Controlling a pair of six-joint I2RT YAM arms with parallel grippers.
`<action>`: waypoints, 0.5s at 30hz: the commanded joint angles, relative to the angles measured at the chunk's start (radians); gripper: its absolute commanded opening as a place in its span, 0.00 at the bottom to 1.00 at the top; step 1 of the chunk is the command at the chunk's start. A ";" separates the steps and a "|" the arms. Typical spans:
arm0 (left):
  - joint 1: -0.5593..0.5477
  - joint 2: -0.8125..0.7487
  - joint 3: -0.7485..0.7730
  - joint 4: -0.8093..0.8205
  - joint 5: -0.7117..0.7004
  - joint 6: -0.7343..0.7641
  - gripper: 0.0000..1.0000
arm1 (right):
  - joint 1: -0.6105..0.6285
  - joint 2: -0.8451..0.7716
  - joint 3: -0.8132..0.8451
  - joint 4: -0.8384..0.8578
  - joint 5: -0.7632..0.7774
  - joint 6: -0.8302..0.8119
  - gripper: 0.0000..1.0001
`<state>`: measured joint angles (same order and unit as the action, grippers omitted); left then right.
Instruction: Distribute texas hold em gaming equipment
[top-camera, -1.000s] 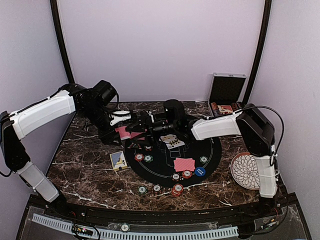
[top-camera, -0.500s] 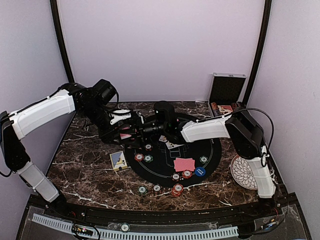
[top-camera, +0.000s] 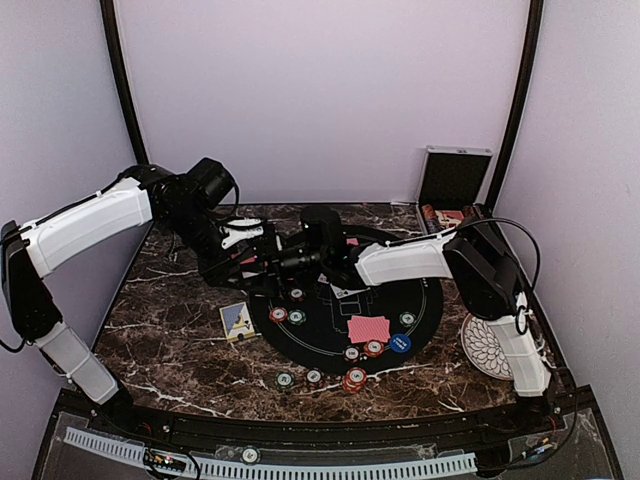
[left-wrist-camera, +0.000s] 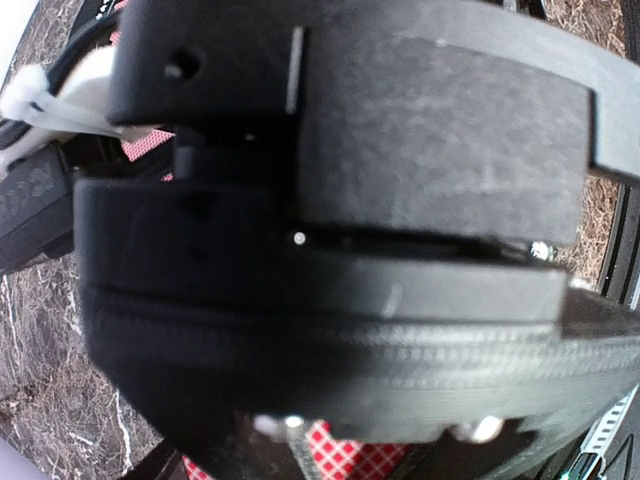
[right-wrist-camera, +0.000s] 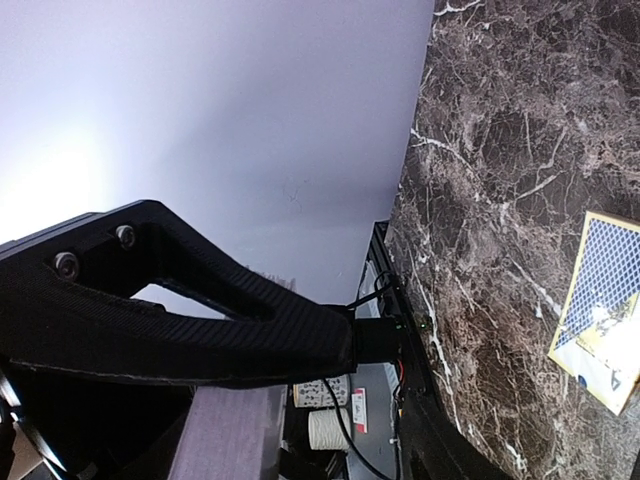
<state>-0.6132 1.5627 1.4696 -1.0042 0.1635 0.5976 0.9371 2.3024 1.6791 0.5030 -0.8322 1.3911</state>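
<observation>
Two robot arms are meeting above the far left edge of the black round mat (top-camera: 425, 300) on the marble table (top-camera: 170, 340). The left gripper (top-camera: 243, 266) is clamping red-backed cards (left-wrist-camera: 340, 458), while the right gripper (top-camera: 272, 262) is hovering just beside it, its jaw gap impossible to judge. Another red card pile (top-camera: 368, 328) is lying face down on the mat, with poker chips (top-camera: 354, 380) sitting around it and just off the mat's near edge.

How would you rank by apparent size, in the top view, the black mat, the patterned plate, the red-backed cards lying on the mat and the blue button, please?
black mat
patterned plate, partly hidden
red-backed cards
blue button
</observation>
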 joint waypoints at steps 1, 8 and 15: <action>0.006 -0.023 0.022 -0.016 0.018 -0.001 0.00 | -0.024 -0.047 -0.032 -0.157 0.059 -0.125 0.59; 0.007 -0.025 0.020 -0.013 0.019 0.000 0.00 | -0.054 -0.111 -0.114 -0.165 0.076 -0.155 0.51; 0.006 -0.026 0.016 -0.012 0.017 -0.001 0.00 | -0.062 -0.148 -0.140 -0.141 0.061 -0.149 0.44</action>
<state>-0.6132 1.5707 1.4696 -1.0035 0.1650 0.5976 0.8944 2.1815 1.5700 0.4030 -0.7853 1.2648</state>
